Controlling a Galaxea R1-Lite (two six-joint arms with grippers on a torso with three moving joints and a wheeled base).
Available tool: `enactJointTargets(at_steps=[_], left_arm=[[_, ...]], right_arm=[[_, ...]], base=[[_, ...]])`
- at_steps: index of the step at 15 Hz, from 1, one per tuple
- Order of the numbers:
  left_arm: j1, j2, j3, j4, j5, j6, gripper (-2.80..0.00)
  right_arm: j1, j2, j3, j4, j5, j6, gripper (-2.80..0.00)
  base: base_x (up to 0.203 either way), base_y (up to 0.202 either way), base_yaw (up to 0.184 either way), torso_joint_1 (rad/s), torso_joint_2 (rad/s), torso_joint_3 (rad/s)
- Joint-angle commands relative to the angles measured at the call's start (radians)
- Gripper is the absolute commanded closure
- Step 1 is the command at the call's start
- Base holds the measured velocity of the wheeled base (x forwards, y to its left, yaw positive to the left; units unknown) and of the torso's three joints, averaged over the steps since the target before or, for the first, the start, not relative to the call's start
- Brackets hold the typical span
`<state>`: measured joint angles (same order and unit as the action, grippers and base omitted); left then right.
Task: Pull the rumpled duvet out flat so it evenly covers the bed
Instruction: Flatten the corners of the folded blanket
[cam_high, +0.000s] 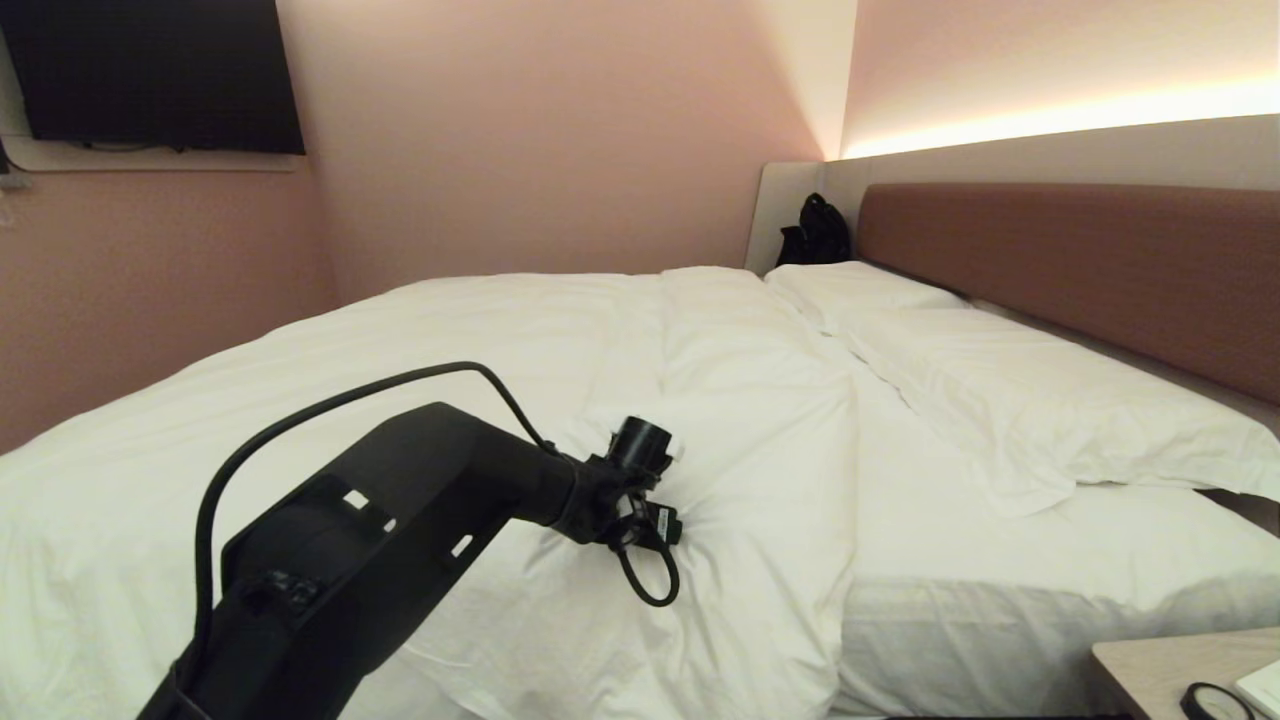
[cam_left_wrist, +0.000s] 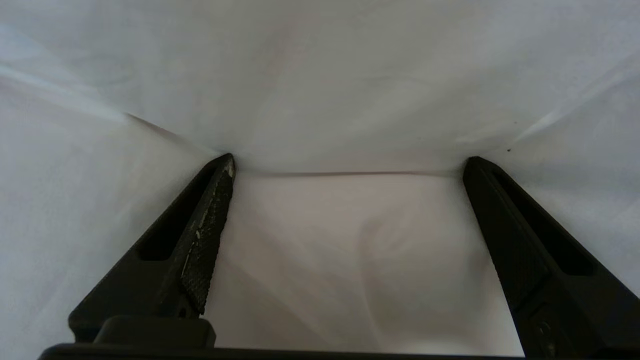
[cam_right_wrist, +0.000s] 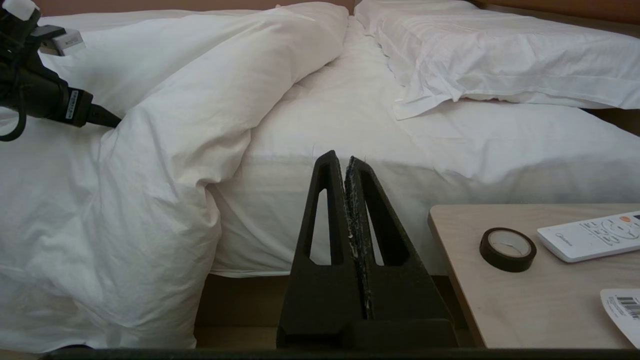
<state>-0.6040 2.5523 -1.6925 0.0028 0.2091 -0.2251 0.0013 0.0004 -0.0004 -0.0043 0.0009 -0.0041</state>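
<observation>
Readable writing scarce: grey control markings and faint lettering, too small to make out, on a white remote (cam_right_wrist: 590, 239) at lower right of the right wrist view, plus a barcode on a paper slip (cam_right_wrist: 622, 310) in the bottom right corner. There too: a roll of dark tape (cam_right_wrist: 507, 248) on the pale bedside table (cam_right_wrist: 525, 300), of which the head view catches just a corner at lower right. Right gripper (cam_right_wrist: 348, 161) low in centre frame beside the bed (cam_high: 1000, 590), fingers pressed together, holding nothing. Left gripper (cam_left_wrist: 348, 162) spread wide in its own wrist view, both tips pressed into the white duvet (cam_high: 500, 330); in the head view hidden behind the wrist at lower centre. Duvet heaped over the left and centre of the frame, mattress sheet bare to the right before the pillows (cam_high: 1000, 390). Black bag (cam_high: 815, 232) and dark screen (cam_high: 150, 70) seen only from the head.
</observation>
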Motion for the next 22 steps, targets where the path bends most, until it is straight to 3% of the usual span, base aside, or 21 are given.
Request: enactJointTargets(at_steps=[1, 5, 6, 16, 22], left_arm=[[0.0, 0.028, -0.003, 0.002, 0.001, -0.003, -2.8], [0.001, 0.026, -0.006, 0.002, 0.001, -0.002, -2.8], [0.001, 0.026, -0.007, 0.002, 0.001, -0.002, 0.0], [-0.008, -0.043, 0.021, 0.015, -0.002, -0.034, 0.0], [-0.085, -0.211, 0.13, 0.018, -0.03, -0.079, 0.0]], right_arm=[[0.0, 0.001, 0.0, 0.0, 0.001, -0.001, 0.0], [0.0, 0.001, -0.001, 0.0, 0.001, -0.001, 0.0], [0.0, 0.001, 0.0, 0.0, 0.001, -0.001, 0.0], [0.0, 0.001, 0.0, 0.0, 0.001, -0.001, 0.0], [0.0, 0.001, -0.001, 0.0, 0.001, -0.001, 0.0]], base=[[0.0, 0.0, 0.0, 0.0, 0.0, 0.0], [0.0, 0.0, 0.0, 0.0, 0.0, 0.0], [0.0, 0.0, 0.0, 0.0, 0.0, 0.0], [0.0, 0.0, 0.0, 0.0, 0.0, 0.0], [0.0, 0.0, 0.0, 0.0, 0.0, 0.0]])
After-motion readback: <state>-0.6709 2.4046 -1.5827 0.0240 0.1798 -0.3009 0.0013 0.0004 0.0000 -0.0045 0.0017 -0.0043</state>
